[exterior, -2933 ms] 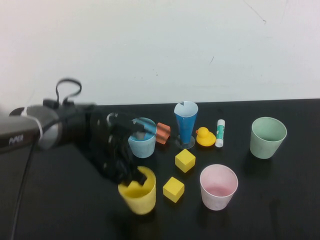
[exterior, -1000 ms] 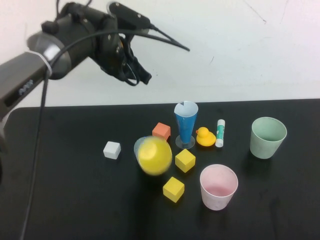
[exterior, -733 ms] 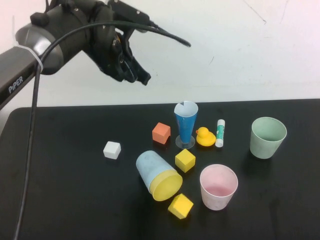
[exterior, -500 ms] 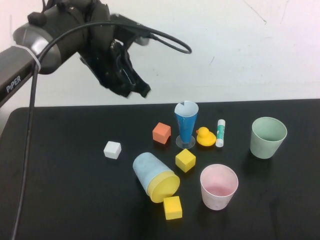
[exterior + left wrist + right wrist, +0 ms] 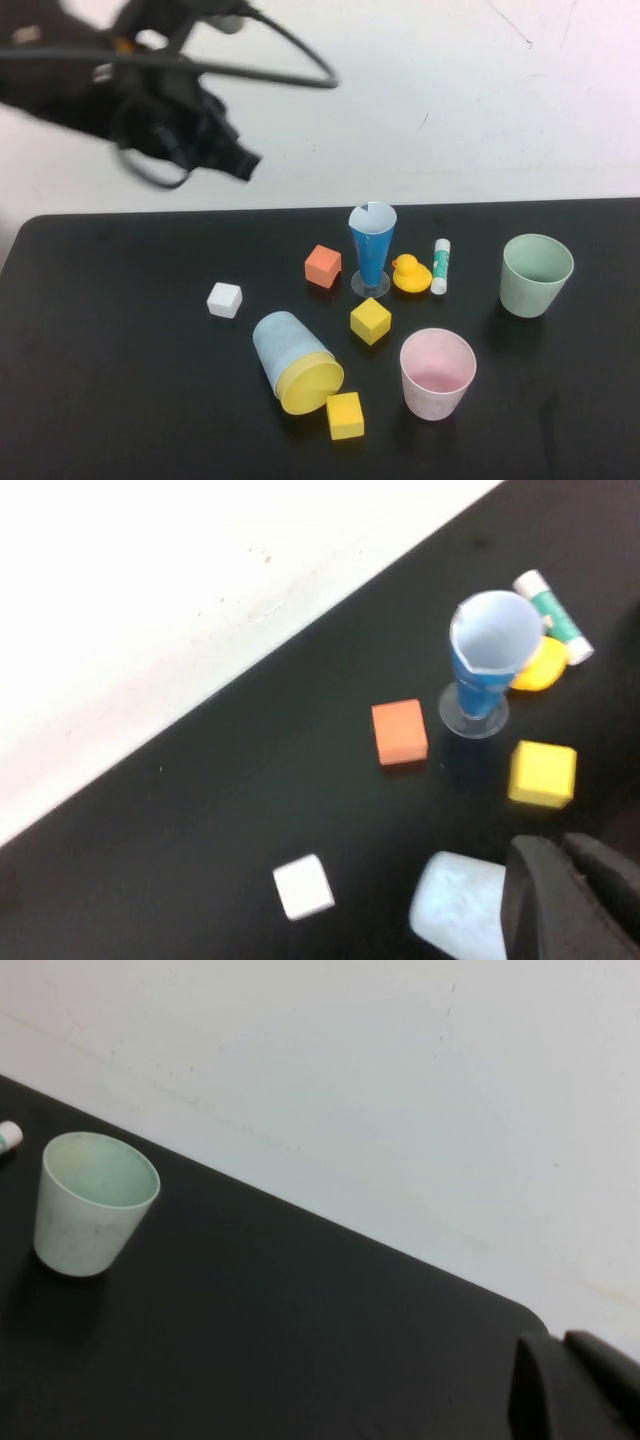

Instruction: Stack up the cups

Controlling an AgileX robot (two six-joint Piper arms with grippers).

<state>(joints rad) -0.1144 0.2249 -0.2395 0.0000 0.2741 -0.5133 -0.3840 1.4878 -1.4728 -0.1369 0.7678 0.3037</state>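
The pale light blue cup [image 5: 273,340] lies on its side on the black table, left of centre. The yellow cup [image 5: 312,385] is nested inside it, its rim facing the front right. My left gripper [image 5: 238,163] is raised high above the table's back left, far from the cups, shut and empty. In the left wrist view its fingers [image 5: 562,848] hide part of the light blue cup [image 5: 455,915]. My right gripper [image 5: 565,1345] is shut and empty at the table's right side and is out of the high view.
A dark blue cone glass [image 5: 371,248], orange cube [image 5: 322,266], duck [image 5: 409,274] and glue stick [image 5: 440,266] stand behind the cups. Yellow cubes [image 5: 370,321] [image 5: 345,415], a white cube [image 5: 224,300], a pink cup [image 5: 437,372] and a green cup [image 5: 536,273] are nearby.
The left gripper let go of the yellow cup inside the blue one and rose up and to the left. The nested pair tipped over, rolled forward and knocked a yellow cube.
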